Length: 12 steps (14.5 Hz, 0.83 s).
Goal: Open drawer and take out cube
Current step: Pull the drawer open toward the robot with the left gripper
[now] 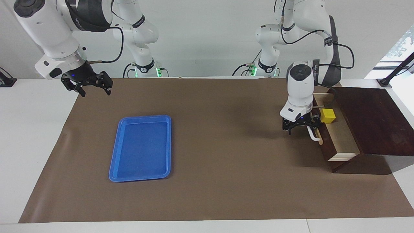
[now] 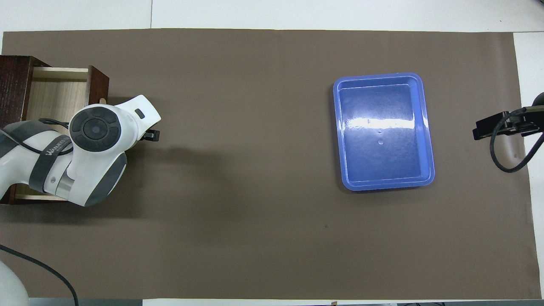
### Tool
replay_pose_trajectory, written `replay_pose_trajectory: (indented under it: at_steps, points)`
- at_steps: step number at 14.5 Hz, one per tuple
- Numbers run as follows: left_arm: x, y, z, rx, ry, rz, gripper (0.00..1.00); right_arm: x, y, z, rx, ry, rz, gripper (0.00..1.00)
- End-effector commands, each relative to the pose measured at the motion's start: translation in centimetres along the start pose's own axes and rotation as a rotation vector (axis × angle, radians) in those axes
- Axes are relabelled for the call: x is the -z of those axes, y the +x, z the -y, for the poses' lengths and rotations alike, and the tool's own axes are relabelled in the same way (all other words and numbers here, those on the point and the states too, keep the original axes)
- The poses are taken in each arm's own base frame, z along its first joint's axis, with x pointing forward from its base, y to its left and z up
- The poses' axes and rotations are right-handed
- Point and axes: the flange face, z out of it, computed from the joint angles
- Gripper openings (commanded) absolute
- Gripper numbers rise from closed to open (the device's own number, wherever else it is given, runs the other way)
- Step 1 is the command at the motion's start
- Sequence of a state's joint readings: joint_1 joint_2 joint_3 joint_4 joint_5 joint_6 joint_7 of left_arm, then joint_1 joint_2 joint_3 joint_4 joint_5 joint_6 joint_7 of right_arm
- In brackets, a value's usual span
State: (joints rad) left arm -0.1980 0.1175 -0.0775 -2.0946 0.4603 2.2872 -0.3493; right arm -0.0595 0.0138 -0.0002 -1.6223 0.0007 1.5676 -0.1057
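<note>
Already the drawer stands pulled out, the left gripper at its white handle, fingers spread wide. Inside lies the cube, not yet lifted. Over the bench, the right gripper waits wide, holding nothing.

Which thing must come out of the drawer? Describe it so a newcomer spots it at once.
Find the dark wooden box at the left arm's end of the table. Its drawer is pulled out, showing pale wood. Inside sits the cube, small and bright yellow, the only yellow thing there.
</note>
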Motion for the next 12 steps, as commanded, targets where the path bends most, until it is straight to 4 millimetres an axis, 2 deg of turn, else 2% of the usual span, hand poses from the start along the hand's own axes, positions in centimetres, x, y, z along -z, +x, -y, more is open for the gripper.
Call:
replay_pose_trajectory:
  at_steps: [1,5,9,10,11,12]
  points:
    - [0.2,-0.6,-2.5,0.007,-0.027,0.035,1.00,0.0,-0.7,-0.4,-0.022,-0.006,0.015,1.00]
    - [1.0,-0.1,-1.7,0.020,-0.015,0.047,1.00,0.0,-0.7,-0.5,-0.023,-0.006,0.015,1.00]
    - [8.4,5.2,2.4,0.185,-0.079,0.111,1.00,0.0,-0.7,-0.5,-0.023,-0.006,0.015,1.00]
    - [10.5,5.8,3.6,0.223,-0.100,0.130,1.00,0.0,-0.7,-0.5,-0.023,-0.006,0.015,1.00]
    - [12.1,5.8,6.4,0.280,-0.119,0.162,1.00,0.0,-0.7,-0.5,-0.025,-0.006,0.015,1.00]
    - [12.8,5.1,10.9,0.377,-0.156,0.188,1.00,0.0,-0.7,-0.5,-0.025,-0.006,0.015,1.00]
